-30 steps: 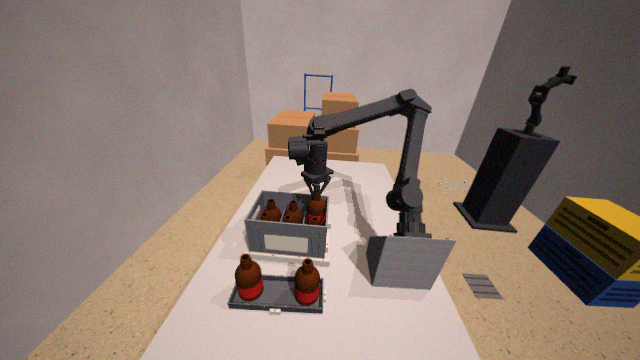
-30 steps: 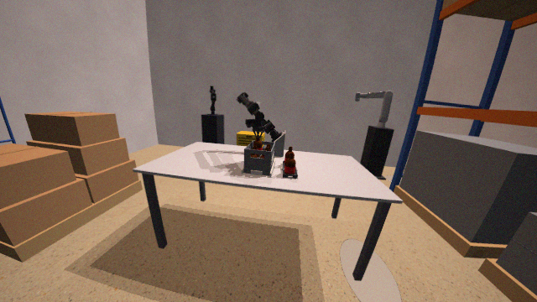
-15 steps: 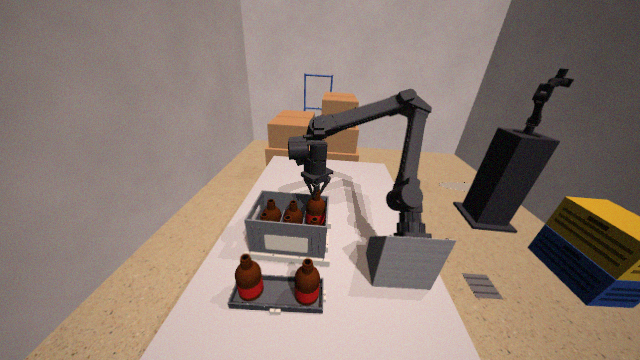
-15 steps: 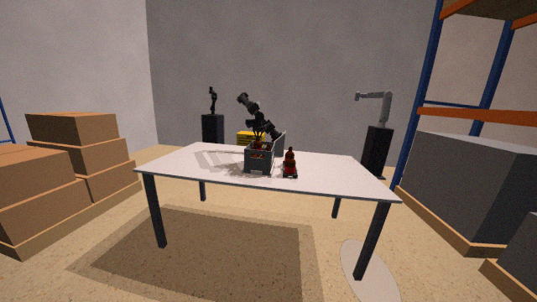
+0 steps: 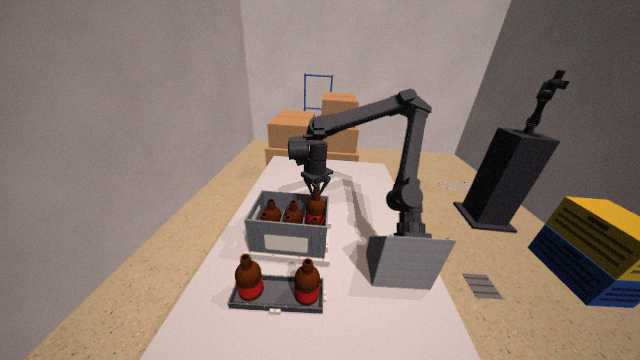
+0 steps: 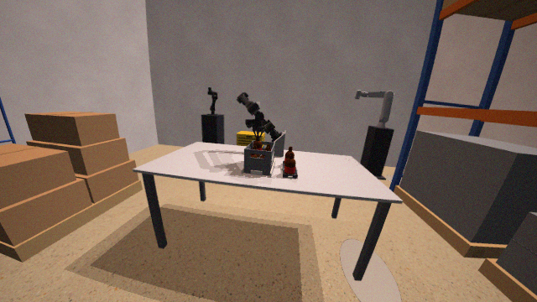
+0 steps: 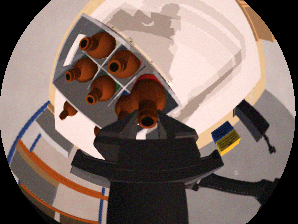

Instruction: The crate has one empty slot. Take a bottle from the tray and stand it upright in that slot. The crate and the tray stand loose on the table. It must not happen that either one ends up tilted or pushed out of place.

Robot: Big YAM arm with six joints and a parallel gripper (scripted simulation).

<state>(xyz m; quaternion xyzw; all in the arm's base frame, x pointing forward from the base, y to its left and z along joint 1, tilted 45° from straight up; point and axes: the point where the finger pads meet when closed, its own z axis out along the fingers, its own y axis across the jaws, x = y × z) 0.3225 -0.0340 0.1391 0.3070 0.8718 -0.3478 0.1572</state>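
The grey crate point(image 5: 287, 227) stands mid-table and holds several brown bottles. My gripper point(image 5: 316, 190) is shut on the neck of a brown bottle with a red label point(image 5: 315, 209). That bottle is upright and its lower part is inside the crate's right-hand slot. In the wrist view the held bottle point(image 7: 145, 103) sits at the crate's point(image 7: 109, 70) near corner, just under my fingers. The dark tray point(image 5: 276, 295) lies in front of the crate with two upright bottles, one left point(image 5: 248, 277) and one right point(image 5: 306, 281). The crate point(image 6: 258, 157) and tray bottles point(image 6: 289, 161) are small in the exterior view.
My arm's grey base block point(image 5: 406, 260) stands on the table right of the crate. Cardboard boxes point(image 5: 312, 127) are stacked behind the table's far end. A black pedestal with another arm point(image 5: 507, 177) and a yellow-blue box point(image 5: 590, 250) stand on the floor to the right.
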